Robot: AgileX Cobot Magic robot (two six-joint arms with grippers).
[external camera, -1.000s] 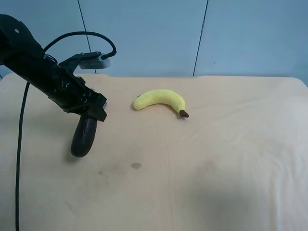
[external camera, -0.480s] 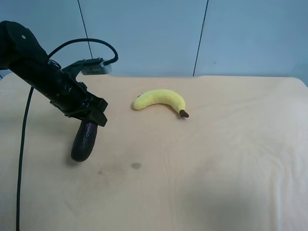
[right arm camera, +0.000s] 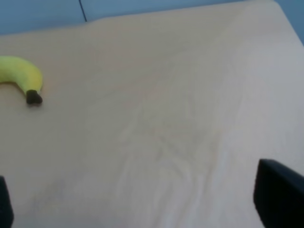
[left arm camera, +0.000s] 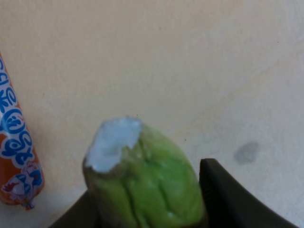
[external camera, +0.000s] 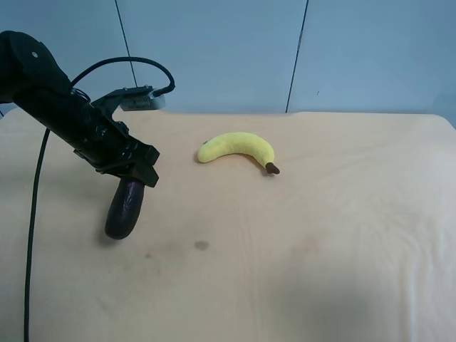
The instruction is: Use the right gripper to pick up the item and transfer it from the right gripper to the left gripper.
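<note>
The item, a glossy dark purple eggplant [external camera: 125, 210], hangs upright with its lower end at or just above the table [external camera: 320, 235]; contact cannot be told. My left gripper [external camera: 139, 173], on the arm at the exterior high view's left, is shut on its upper end. In the left wrist view the green stem end [left arm camera: 142, 185] sits between the black fingers [left arm camera: 232, 199] of that gripper [left arm camera: 152, 209]. My right gripper [right arm camera: 142, 204] is open over bare table, with one black fingertip [right arm camera: 280, 199] at each side of its wrist view. The right arm is out of the exterior high view.
A yellow banana [external camera: 239, 147] lies near the table's far middle, also seen as the banana [right arm camera: 19, 73] in the right wrist view. A red-and-blue wrapped sausage stick [left arm camera: 16, 156] lies beside the eggplant. A small dark stain [external camera: 201, 245] marks the cloth.
A second ago the left arm shifted slightly lower with the eggplant in its grip; over the last half second nothing has moved.
</note>
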